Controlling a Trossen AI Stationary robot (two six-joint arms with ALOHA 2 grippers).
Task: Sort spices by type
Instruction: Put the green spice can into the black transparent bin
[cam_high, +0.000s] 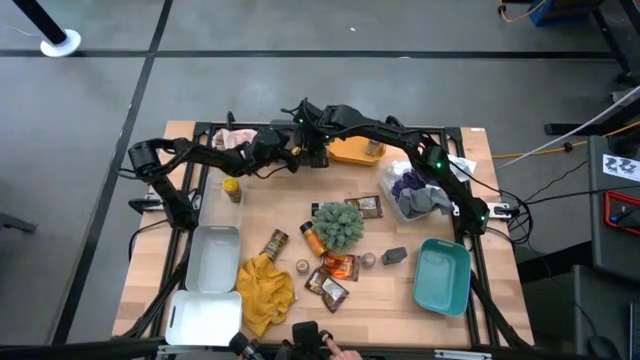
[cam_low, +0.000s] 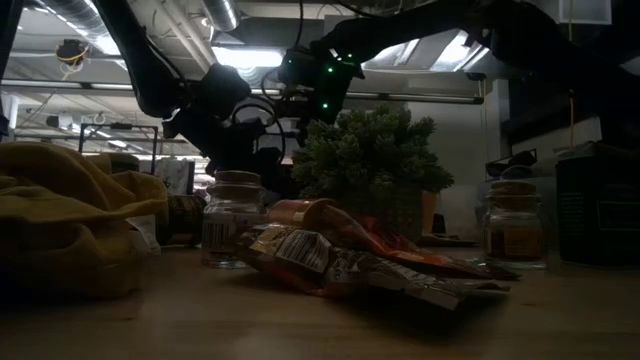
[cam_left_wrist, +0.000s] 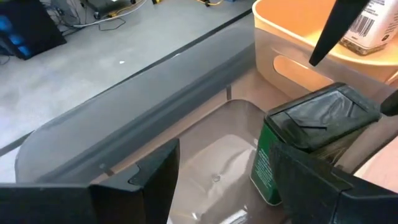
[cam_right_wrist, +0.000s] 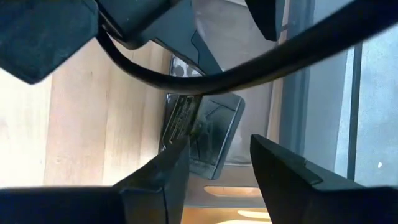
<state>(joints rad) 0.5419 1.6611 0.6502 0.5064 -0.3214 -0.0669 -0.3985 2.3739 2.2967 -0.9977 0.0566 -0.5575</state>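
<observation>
Spices are being sorted: beside the yellow bin (cam_high: 352, 152), the left tool (cam_left_wrist: 217, 180) stands part open beside a green box (cam_left_wrist: 305, 143), the right tool (cam_right_wrist: 217, 162) half open above; next, it moves to that bin.

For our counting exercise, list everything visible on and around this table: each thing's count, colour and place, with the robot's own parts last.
Yellow-lidded jar: one, left of centre.
Plant ball: one, green, centre.
Packets: several, glossy brown-orange, below the plant.
Cloth: one, mustard yellow, front left.
White trays: two, front left.
Teal bin: one, front right.
Orange bin: one, back centre, a jar inside.
Dark tin: one, green label, back edge beside the orange bin.
Left gripper: fingers apart beside the tin.
Right gripper: above the tin, fingers apart.
</observation>
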